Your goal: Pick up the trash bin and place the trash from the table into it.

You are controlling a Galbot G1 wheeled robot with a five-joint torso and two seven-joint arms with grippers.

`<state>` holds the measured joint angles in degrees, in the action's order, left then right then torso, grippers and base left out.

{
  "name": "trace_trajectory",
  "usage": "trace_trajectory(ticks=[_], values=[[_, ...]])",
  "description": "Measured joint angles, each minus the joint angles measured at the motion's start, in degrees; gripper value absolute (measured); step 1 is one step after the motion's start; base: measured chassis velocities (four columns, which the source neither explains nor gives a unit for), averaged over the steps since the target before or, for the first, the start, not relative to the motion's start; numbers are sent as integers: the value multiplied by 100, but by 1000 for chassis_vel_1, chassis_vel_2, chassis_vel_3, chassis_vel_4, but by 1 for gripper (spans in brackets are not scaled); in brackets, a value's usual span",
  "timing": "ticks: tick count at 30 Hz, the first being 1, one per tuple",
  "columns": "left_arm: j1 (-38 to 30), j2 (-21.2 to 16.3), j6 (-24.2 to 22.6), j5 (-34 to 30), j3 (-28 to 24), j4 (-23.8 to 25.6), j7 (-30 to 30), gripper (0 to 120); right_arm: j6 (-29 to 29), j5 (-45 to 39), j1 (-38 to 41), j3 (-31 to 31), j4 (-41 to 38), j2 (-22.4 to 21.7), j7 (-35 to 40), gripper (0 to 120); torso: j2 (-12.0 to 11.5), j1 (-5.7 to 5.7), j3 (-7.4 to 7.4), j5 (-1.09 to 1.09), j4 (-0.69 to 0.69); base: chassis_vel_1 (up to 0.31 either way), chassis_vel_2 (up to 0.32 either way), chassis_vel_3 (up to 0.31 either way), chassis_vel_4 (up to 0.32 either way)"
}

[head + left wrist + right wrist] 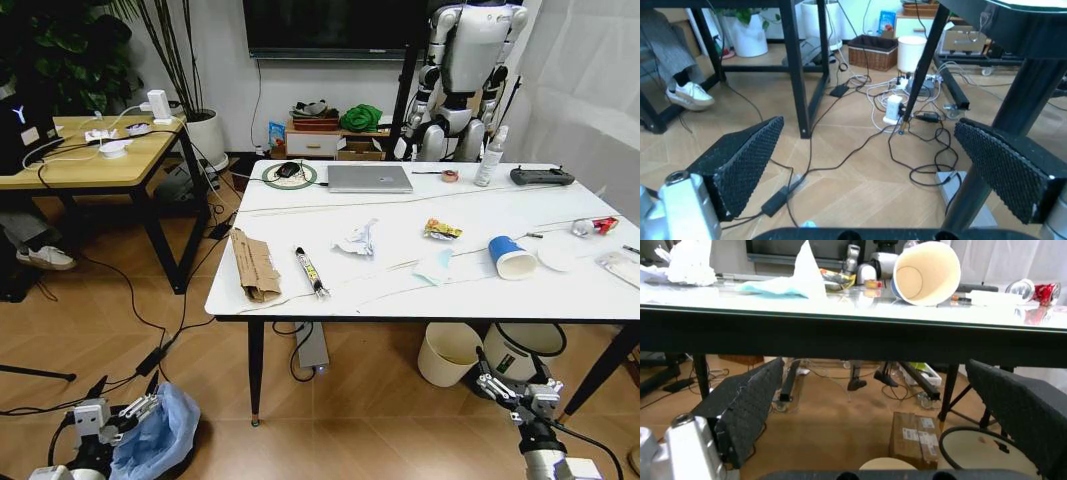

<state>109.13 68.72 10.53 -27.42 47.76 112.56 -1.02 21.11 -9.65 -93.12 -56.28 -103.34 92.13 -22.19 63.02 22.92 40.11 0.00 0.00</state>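
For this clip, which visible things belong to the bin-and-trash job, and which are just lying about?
Job:
trash bin on the floor by the left gripper
table
torn cardboard
blue paper cup
white lid
crumpled paper
snack wrapper
crushed can

Lying about:
laptop
spray bottle
remote controller
cream bin

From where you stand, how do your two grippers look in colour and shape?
The left gripper and the right gripper are silver-grey metal with dark joints, on pale wrists. Up close, the fingers are black wedge-shaped pads covered in a fine bumpy grid. A silver cylinder sits beside them. The right fingers look the same.
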Motion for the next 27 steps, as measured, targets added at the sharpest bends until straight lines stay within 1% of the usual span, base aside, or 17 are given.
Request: trace_trajectory(ticks=[7, 13, 15, 17, 21, 23, 27], values=[[-22, 11, -8, 71, 2, -16, -7, 100, -6, -2, -10, -3, -12, 17, 4, 100, -32, -15, -14, 0, 0, 0, 0, 0, 0], [-37, 27, -12, 104, -37, -39, -24, 100, -15, -2, -5, -10, -11, 10, 10, 100, -241, -108, -131, 0, 0, 0, 0, 0, 0], [-39, 27, -13, 105, -40, -38, -24, 100, -15, -2, -4, -10, -10, 10, 10, 100, -255, -115, -139, 0, 0, 0, 0, 0, 0], [-47, 31, -19, 109, -54, -39, -25, 100, -16, -2, -1, -12, -4, 8, 12, 100, -350, -158, -189, 0, 0, 0, 0, 0, 0], [-59, 37, -23, 111, -62, -45, -25, 100, -23, -2, 6, -14, -3, 6, 15, 100, -480, -216, -263, 0, 0, 0, 0, 0, 0], [-60, 38, -24, 111, -62, -47, -25, 100, -25, -2, 7, -14, -3, 6, 15, 100, -510, -228, -280, 0, 0, 0, 0, 0, 0], [-60, 43, -23, 111, -64, -65, -25, 100, -32, -3, 12, -15, -2, 4, 18, 100, -658, -293, -364, 0, 0, 0, 0, 0, 0]])
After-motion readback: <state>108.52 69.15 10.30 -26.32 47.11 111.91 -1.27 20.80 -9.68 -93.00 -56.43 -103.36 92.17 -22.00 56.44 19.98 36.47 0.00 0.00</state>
